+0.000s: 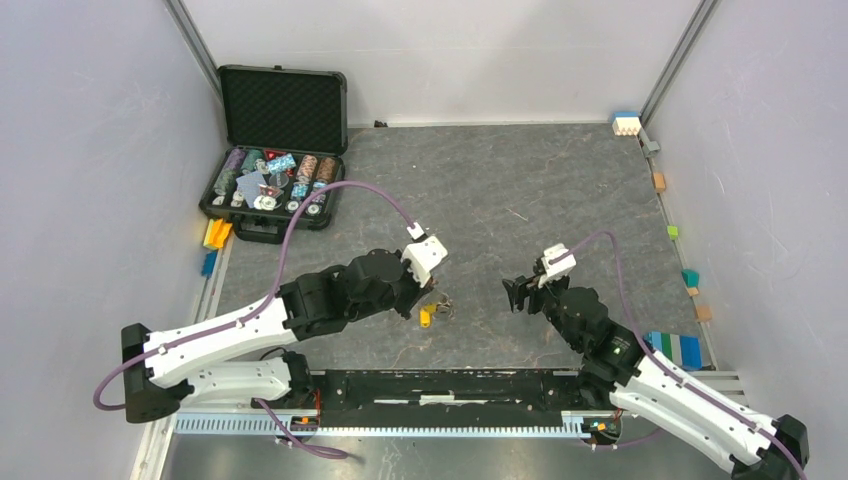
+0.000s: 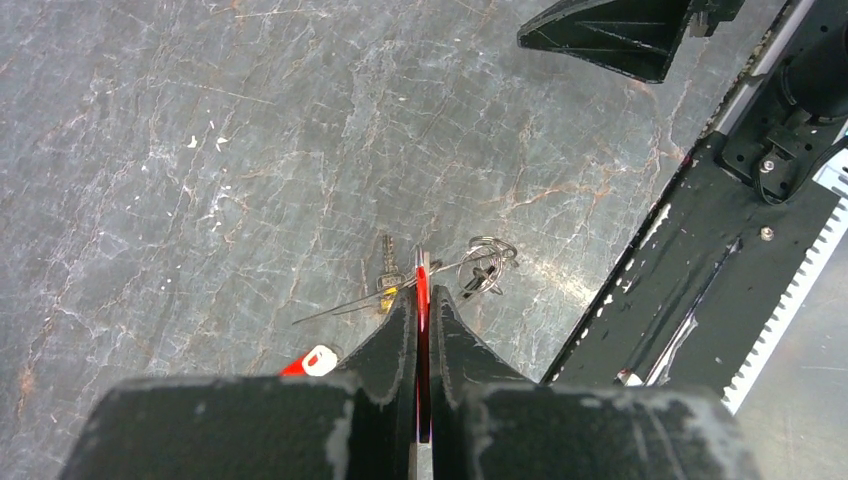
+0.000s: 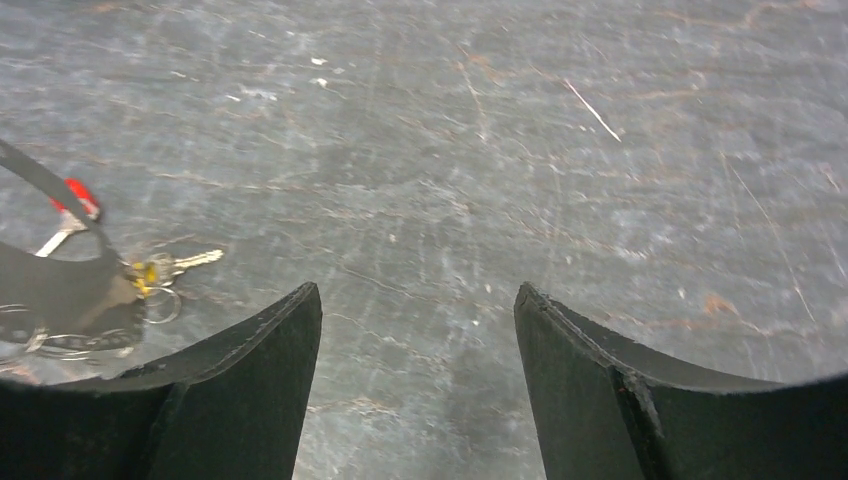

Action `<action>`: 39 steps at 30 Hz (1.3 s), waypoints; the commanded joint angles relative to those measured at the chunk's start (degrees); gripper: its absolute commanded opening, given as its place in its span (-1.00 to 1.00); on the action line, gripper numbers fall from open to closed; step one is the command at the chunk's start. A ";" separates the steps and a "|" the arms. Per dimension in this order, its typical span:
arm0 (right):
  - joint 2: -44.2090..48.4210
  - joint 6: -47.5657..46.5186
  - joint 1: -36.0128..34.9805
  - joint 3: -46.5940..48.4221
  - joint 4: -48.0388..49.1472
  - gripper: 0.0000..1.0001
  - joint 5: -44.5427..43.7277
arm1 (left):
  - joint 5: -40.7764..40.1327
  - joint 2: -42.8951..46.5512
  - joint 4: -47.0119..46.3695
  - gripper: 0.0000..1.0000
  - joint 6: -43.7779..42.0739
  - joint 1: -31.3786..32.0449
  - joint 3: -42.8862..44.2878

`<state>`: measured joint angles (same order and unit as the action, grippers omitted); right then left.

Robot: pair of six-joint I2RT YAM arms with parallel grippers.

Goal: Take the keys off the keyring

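Two arms, bench's near edge: left gripper (image 2: 422,296) clamps red key (image 2: 423,270); keyring (image 2: 487,262) lies left of our gaping right gripper (image 3: 415,300).

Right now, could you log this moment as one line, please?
left gripper: shut on red key | right gripper: open, empty | gold key, silver rings: beside left gripper

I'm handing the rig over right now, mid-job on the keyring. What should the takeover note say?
Left gripper: shut on a thin red piece of the key bunch; I cannot tell whether it is a key head.
Right gripper: open, empty, over bare table, apart from the bunch.
Bunch: gold-headed key and silver rings lie at the left fingertips.
Done: a red-headed key lies apart from the bunch.
Left: free the other keys, probably with the right gripper pulling while the left holds.
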<state>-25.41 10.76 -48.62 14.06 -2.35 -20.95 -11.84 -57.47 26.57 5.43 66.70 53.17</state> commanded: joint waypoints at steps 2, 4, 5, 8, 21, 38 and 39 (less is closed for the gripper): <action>-4.18 4.34 0.11 2.35 -6.59 0.51 -10.75 | -0.41 -0.05 -1.36 -0.95 3.36 -1.62 1.93; -7.92 5.68 0.80 3.87 -8.76 0.51 -14.59 | -0.70 -0.43 0.44 -0.95 4.29 -2.93 2.94; -9.78 5.23 1.61 4.04 -8.45 0.51 -15.07 | -0.93 -0.49 1.26 -0.95 4.65 -3.45 3.29; -14.56 3.47 7.67 2.64 -3.64 0.51 -13.25 | -0.81 0.33 2.32 -0.95 4.69 -4.61 3.05; -23.08 -16.49 28.42 -15.70 44.37 0.59 -18.02 | 11.53 2.80 3.18 -0.95 -1.96 -5.44 8.02; -57.68 -26.97 33.59 -26.61 105.64 0.43 -11.81 | 33.90 -6.27 14.23 -0.95 -20.95 -5.59 21.47; -56.06 -26.15 33.59 -26.10 101.57 0.43 -11.56 | 34.38 -6.98 15.99 -0.95 -22.62 -5.57 22.81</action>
<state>-80.86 -14.04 -15.92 0.84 81.45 -35.35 16.45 -63.00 38.24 -8.40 61.43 70.22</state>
